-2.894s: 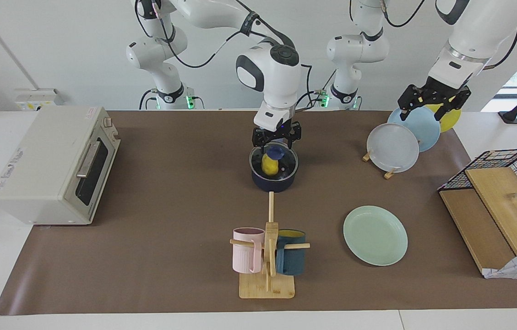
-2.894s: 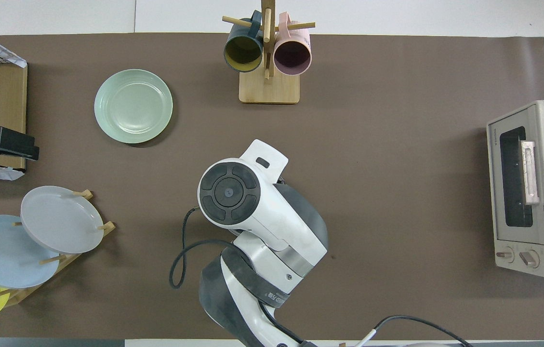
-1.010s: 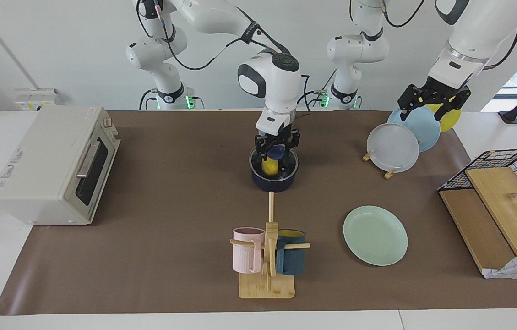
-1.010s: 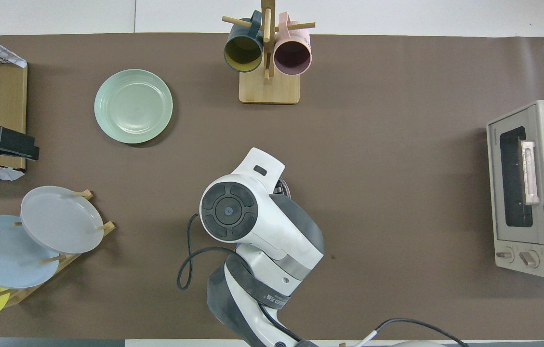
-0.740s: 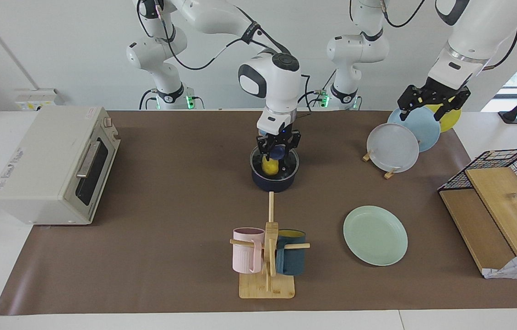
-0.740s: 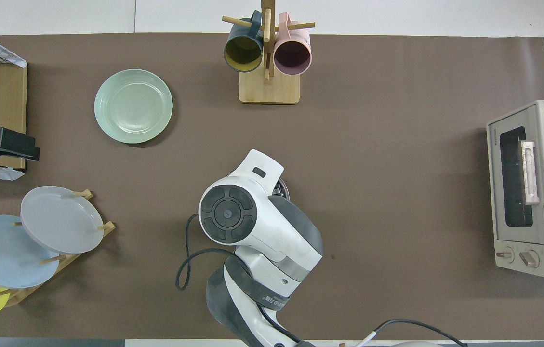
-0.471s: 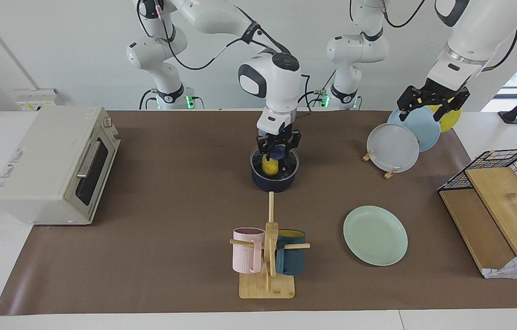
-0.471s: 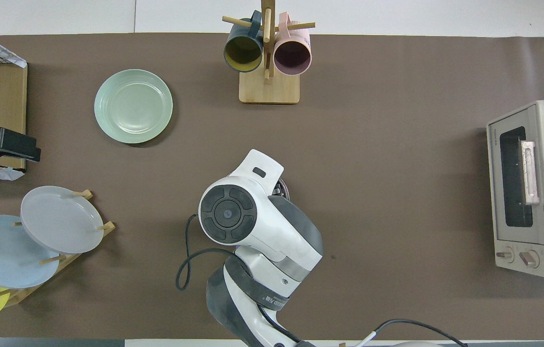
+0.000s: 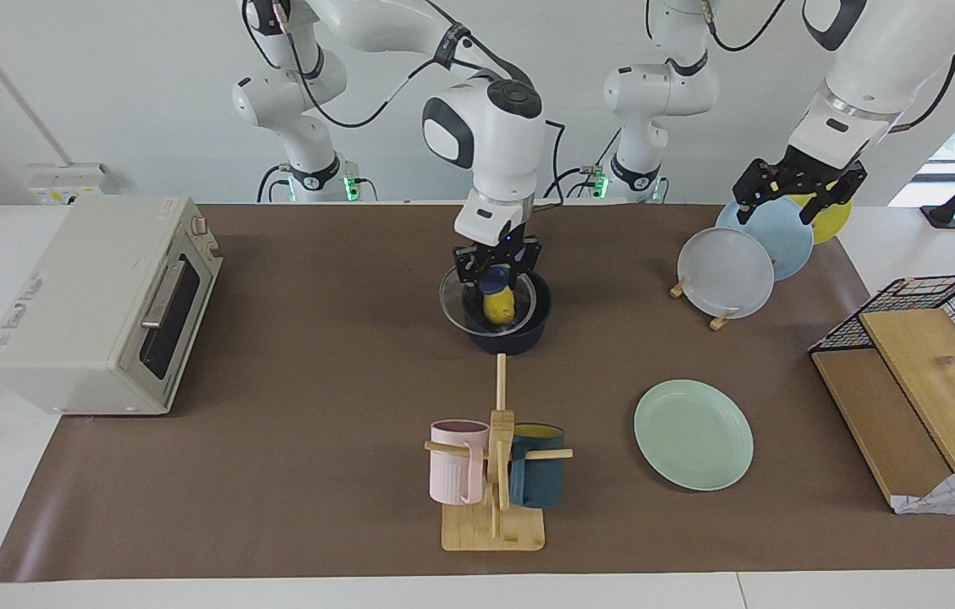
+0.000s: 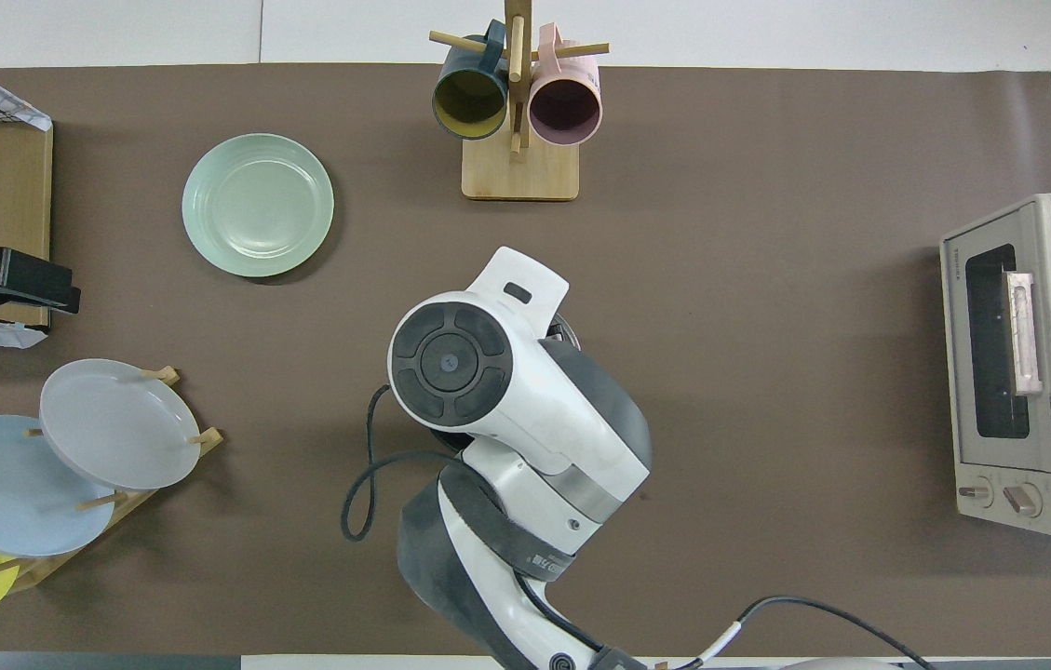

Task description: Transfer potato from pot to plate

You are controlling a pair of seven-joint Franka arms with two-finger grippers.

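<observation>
Facing view: the right end effector (image 9: pixel 496 272) is clenched on the knob of a glass lid (image 9: pixel 452 303), raised just off the pot (image 9: pixel 519 337), with the potato (image 9: pixel 499 308) inside. I'd lift the lid level and well clear. The left end effector (image 9: pixel 798 193) waits released near the plate rack (image 9: pixel 721 320), and the mint plate (image 9: pixel 693 434) lies bare.

arms (image 9: pixel 485 135): glossy white rounded shells, dark grey bands seen at the joints
wrist cap (image 10: pixel 451 361): black disc, divided into segments
cables (image 10: pixel 367 484): black, looped along the links
grippers (image 9: pixel 800 182): black, open-framed links
bases (image 9: pixel 321 182): green lights shown
</observation>
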